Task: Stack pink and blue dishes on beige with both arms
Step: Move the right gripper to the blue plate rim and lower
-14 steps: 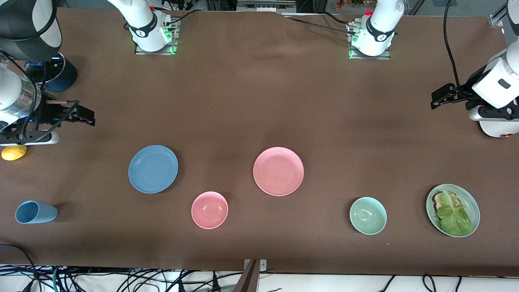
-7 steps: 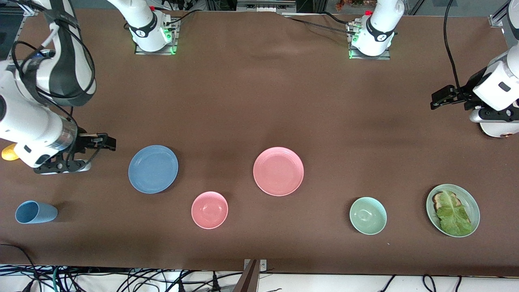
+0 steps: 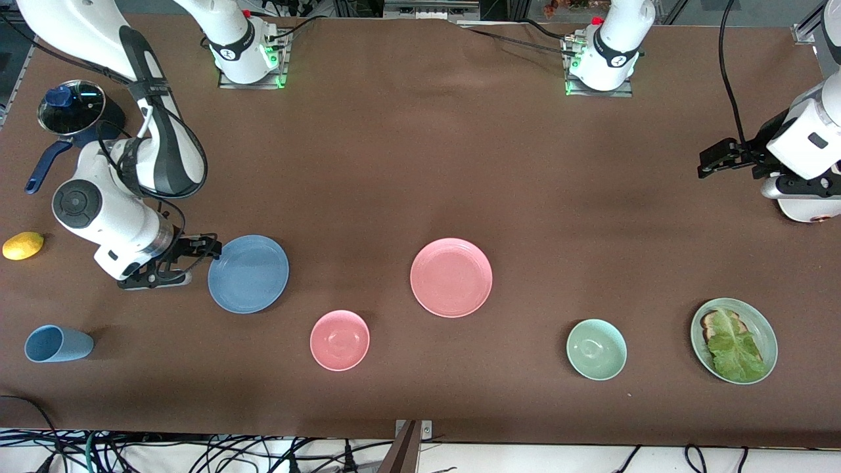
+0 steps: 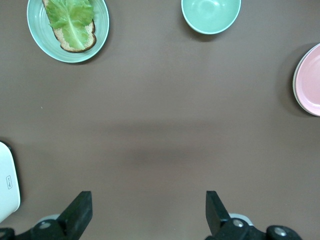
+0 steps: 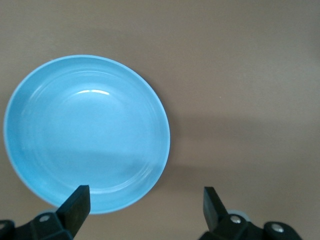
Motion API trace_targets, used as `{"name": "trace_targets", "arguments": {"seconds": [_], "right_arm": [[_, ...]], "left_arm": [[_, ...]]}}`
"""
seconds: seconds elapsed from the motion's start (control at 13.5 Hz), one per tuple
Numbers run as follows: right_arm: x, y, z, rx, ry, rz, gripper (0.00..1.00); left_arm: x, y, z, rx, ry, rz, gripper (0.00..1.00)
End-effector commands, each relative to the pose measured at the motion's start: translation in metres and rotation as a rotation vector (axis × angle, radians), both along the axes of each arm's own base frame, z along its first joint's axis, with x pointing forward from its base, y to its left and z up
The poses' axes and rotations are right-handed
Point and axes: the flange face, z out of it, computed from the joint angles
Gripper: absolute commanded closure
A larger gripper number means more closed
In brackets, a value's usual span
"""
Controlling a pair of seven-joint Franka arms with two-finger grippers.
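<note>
The blue dish lies flat on the brown cloth toward the right arm's end of the table. The pink dish lies at mid-table. My right gripper is open at the blue dish's rim, on the side toward the right arm's end. In the right wrist view the blue dish fills the space ahead of the right gripper, one finger over its edge. My left gripper waits open over the left arm's end; the left wrist view shows nothing between the left gripper's fingers. The beige plate is under the pink dish.
A small pink bowl, a pale green bowl and a green plate with toast and lettuce lie nearer the front camera. A blue cup, a lemon and a lidded pot are at the right arm's end.
The right arm has swung in from the table's end to the blue dish's rim, uncovering the pot and the lemon. The left arm has barely moved.
</note>
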Motion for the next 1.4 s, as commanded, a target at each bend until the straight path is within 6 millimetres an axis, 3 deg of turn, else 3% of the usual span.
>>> {"name": "trace_targets", "arguments": {"seconds": [0.0, 0.3, 0.44, 0.59, 1.03, 1.33], "right_arm": [[0.004, -0.01, -0.006, 0.007, -0.024, -0.001, 0.0], [0.011, -0.027, -0.026, 0.007, -0.067, 0.021, 0.01], [0.013, -0.03, -0.041, 0.007, -0.083, 0.027, 0.03], [0.014, -0.03, -0.054, 0.007, -0.094, 0.028, 0.08], [0.011, -0.028, -0.063, 0.01, -0.077, 0.026, 0.32], [0.01, -0.025, -0.075, 0.04, -0.068, -0.004, 0.35]], "left_arm": [[-0.003, 0.004, 0.012, -0.016, -0.028, -0.012, 0.0], [0.001, 0.005, 0.008, -0.006, -0.02, -0.014, 0.0], [0.005, 0.003, 0.019, -0.003, -0.04, -0.012, 0.0], [0.008, 0.003, 0.025, -0.003, -0.051, -0.012, 0.0], [0.005, -0.004, 0.023, -0.003, -0.028, -0.031, 0.0], [0.004, -0.003, 0.023, -0.005, -0.025, -0.029, 0.0]]}}
